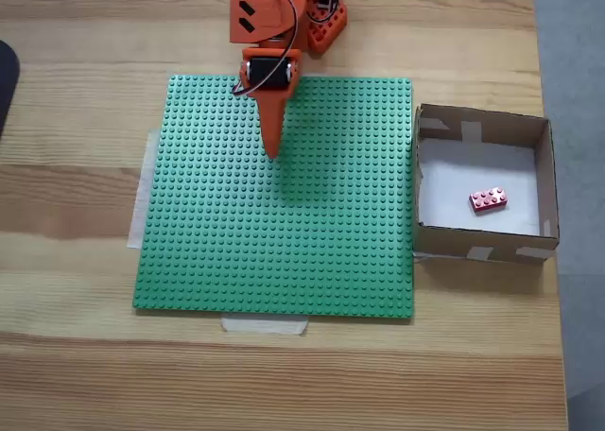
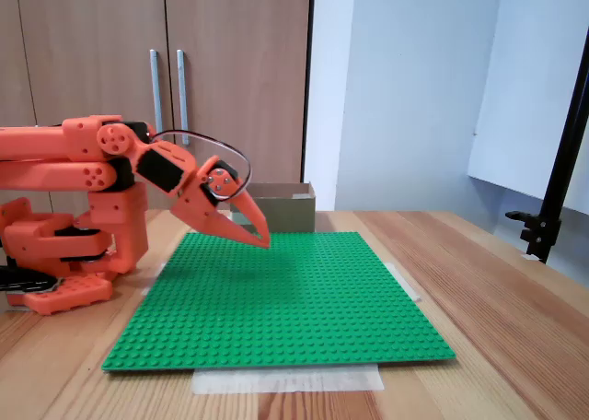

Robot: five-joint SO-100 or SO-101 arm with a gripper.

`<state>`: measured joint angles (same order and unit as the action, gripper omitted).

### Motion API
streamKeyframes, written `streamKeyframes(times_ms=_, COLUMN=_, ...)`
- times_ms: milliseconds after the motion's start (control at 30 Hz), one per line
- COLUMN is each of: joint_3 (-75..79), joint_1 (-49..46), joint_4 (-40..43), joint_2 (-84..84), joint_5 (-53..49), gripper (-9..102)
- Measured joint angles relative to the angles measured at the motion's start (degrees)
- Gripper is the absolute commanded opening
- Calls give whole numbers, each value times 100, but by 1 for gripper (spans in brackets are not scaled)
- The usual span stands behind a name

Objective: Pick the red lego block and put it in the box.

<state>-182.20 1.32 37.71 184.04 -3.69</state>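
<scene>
The red lego block (image 1: 488, 199) lies studs up, slightly tilted, on the white floor inside the box (image 1: 480, 122). The shallow brown cardboard box sits open-topped, with pale tape patches.
</scene>
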Motion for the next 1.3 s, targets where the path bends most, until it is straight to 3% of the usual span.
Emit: streamKeyframes(times_ms=1300, joint_3=0, joint_1=0, joint_4=0, joint_2=0, joint_5=-149, gripper=-1)
